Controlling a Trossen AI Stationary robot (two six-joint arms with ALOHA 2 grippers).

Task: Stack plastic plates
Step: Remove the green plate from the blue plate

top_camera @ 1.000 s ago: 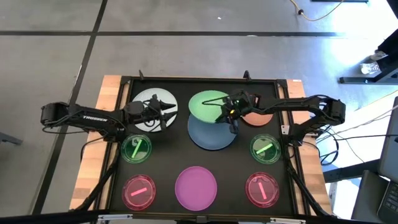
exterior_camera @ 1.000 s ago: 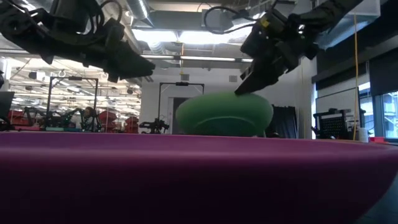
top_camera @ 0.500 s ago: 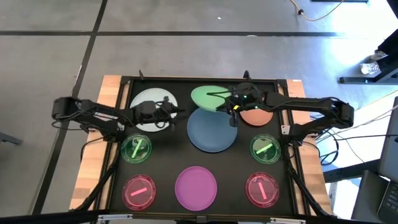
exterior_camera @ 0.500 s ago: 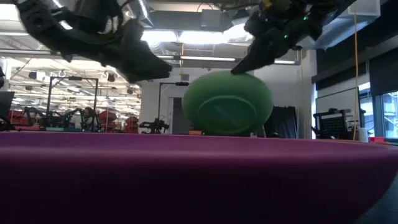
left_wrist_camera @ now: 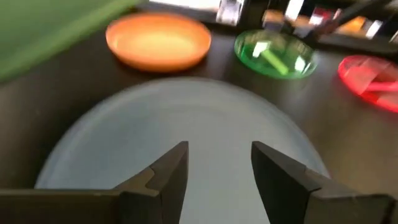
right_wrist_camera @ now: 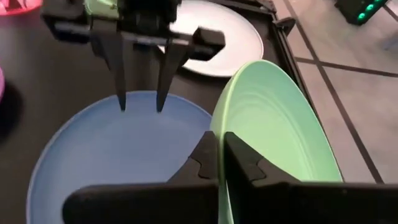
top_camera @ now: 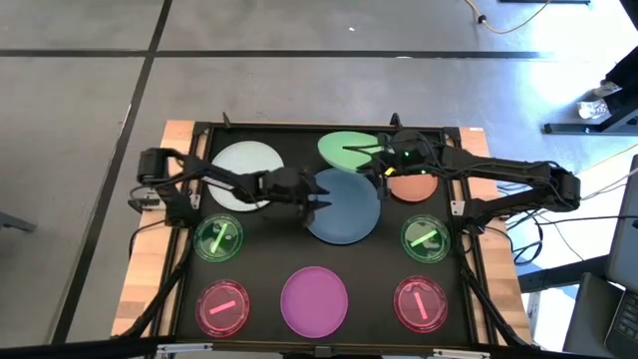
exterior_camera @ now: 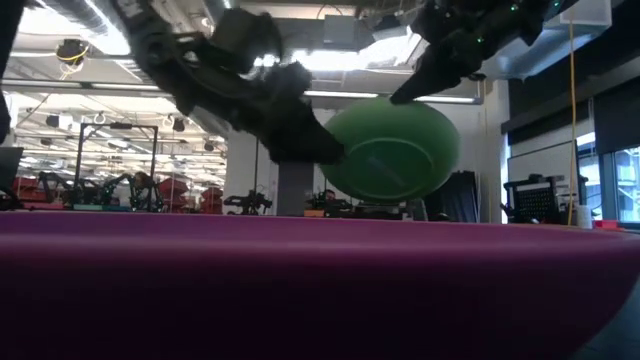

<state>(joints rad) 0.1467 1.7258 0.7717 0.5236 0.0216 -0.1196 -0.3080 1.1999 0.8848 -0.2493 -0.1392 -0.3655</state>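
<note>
Our right jaws (right_wrist_camera: 217, 163) pinch the green plate (right_wrist_camera: 280, 155) by its thin rim, tilted up. It looks light, stiff and slippery. Our left jaws (left_wrist_camera: 214, 177) hang open over the blue plate (left_wrist_camera: 186, 149) below them.

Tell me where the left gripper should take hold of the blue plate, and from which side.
Pinch the thin rim of the blue plate on its left edge, where the open left gripper hovers. The plate lies flat and wide, so only the rim fits between the fingers. The far side looks poorer: the right gripper holds the tilted green plate there.
</note>
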